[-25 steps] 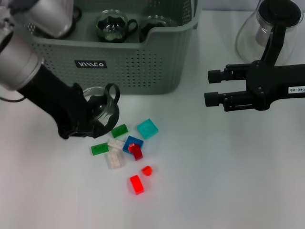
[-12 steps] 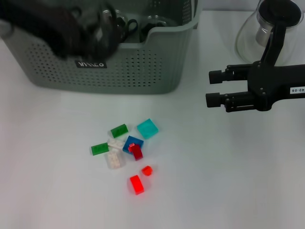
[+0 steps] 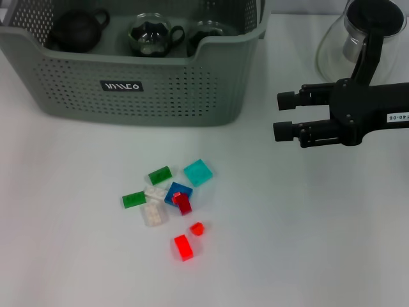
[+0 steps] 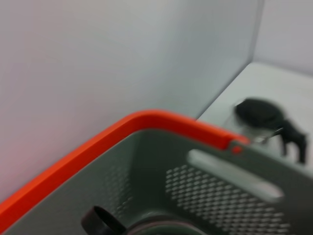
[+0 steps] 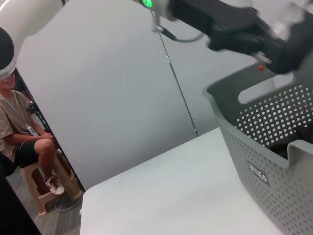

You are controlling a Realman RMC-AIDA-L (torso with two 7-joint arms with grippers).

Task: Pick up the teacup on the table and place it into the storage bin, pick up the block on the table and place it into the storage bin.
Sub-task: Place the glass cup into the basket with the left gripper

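Observation:
The grey-green storage bin [image 3: 192,89] stands at the table's far left and holds a dark teapot [image 3: 77,29] and two glass teacups [image 3: 150,35]. Loose blocks lie in front of it, among them a teal block [image 3: 198,172], a green block [image 3: 160,174] and a red block [image 3: 183,247]. My left arm is out of the head view; the right wrist view shows the left gripper [image 5: 288,46] blurred above the bin [image 5: 264,147]. A black teapot spout [image 4: 98,223] shows in the left wrist view inside the bin wall [image 4: 205,196]. My right gripper [image 3: 281,116] hovers open at the right, holding nothing.
A glass teapot [image 3: 358,38] with a black lid stands at the far right, behind my right arm. A person [image 5: 22,142] sits on a stool beyond the table's near left corner. Bare white tabletop surrounds the blocks.
My left arm lifted the glass teacup from the table, swung over the bin and has now left the head view. The right arm has barely moved.

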